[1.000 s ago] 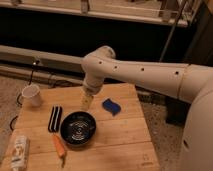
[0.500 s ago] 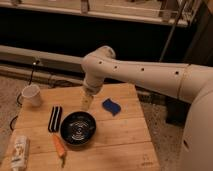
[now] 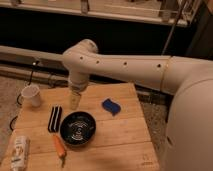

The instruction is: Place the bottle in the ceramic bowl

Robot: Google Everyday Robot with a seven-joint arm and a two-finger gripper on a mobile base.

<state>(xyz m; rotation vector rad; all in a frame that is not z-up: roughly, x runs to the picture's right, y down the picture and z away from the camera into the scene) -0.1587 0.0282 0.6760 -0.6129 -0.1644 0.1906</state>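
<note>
The bottle point(image 3: 19, 152), small, white and flattish with a pale label, lies at the table's front left corner. The ceramic bowl point(image 3: 77, 128), round, glossy black with rings inside, sits left of the table's middle. My gripper point(image 3: 74, 101) hangs from the white arm above the table, just behind the bowl and well away from the bottle. Nothing shows in it.
A white mug point(image 3: 31, 95) stands at the back left corner. A black object point(image 3: 54, 119) lies left of the bowl. An orange carrot-shaped item point(image 3: 59, 145) lies in front of the bowl. A blue object point(image 3: 111, 106) lies to the right. The wooden table point(image 3: 120, 145) ends near the bottle.
</note>
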